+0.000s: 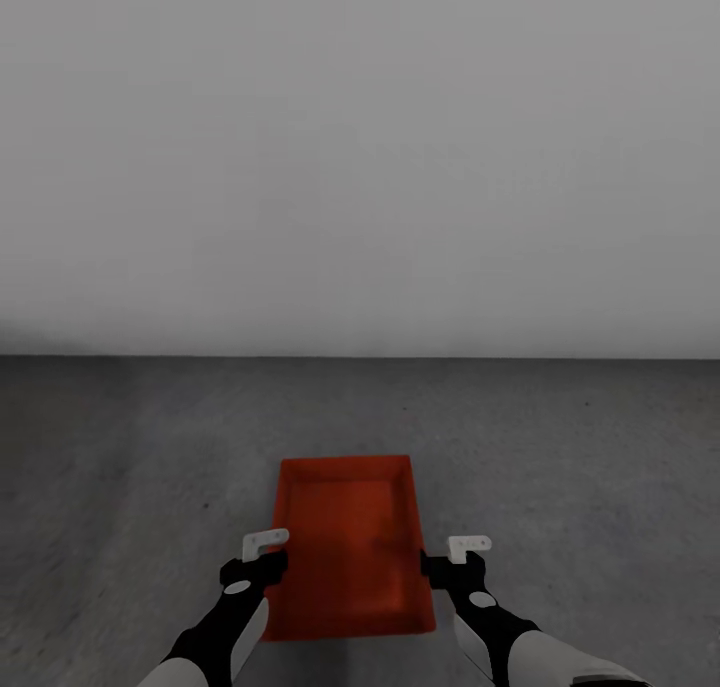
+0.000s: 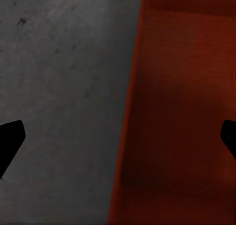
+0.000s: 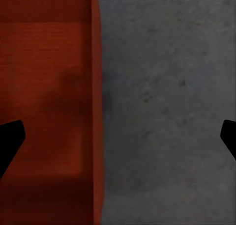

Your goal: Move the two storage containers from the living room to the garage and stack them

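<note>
A red-orange storage container [image 1: 348,542] lies lidless on the garage's grey concrete floor [image 1: 580,447], its long side pointing away from me. My left gripper [image 1: 262,557] hovers over its left wall and my right gripper [image 1: 452,559] over its right wall. In the left wrist view the left gripper [image 2: 118,136] is open, its dark fingertips [image 2: 11,141] wide apart astride the container's wall [image 2: 129,112], one over the floor and one over the inside. The right gripper [image 3: 118,136] is open likewise astride the other wall [image 3: 97,112]. Neither holds anything.
A plain white wall [image 1: 360,167] rises a short way beyond the container. Bare concrete stretches to the left [image 1: 120,487] and right of the box.
</note>
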{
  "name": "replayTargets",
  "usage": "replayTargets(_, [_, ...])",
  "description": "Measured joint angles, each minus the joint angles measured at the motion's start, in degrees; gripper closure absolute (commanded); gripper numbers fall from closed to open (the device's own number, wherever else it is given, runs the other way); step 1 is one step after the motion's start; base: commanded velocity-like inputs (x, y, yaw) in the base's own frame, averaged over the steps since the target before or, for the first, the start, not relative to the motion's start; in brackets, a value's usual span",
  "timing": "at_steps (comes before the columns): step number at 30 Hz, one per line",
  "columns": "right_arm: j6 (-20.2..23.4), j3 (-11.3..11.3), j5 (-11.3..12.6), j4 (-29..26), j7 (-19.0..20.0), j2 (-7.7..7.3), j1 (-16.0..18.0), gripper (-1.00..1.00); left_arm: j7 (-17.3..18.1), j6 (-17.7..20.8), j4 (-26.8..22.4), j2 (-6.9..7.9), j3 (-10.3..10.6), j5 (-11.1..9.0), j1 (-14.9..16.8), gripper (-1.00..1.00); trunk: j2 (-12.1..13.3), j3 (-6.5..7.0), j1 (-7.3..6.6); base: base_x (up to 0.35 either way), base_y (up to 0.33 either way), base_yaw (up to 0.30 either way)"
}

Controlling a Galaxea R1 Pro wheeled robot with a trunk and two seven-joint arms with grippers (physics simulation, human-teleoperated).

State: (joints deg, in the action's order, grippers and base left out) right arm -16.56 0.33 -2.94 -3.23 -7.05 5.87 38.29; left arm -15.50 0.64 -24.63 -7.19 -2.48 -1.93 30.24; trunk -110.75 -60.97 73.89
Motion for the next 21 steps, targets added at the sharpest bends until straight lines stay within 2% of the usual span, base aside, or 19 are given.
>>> replayTargets(21, [0.0,0.0,0.0,0.0,0.0,0.04,0.0,-1.00,0.0,-0.2,-0.8,0.03,-0.1,-0.1,0.0,-1.00,8.4,3.77,-4.61,0.000,0.000,0.000])
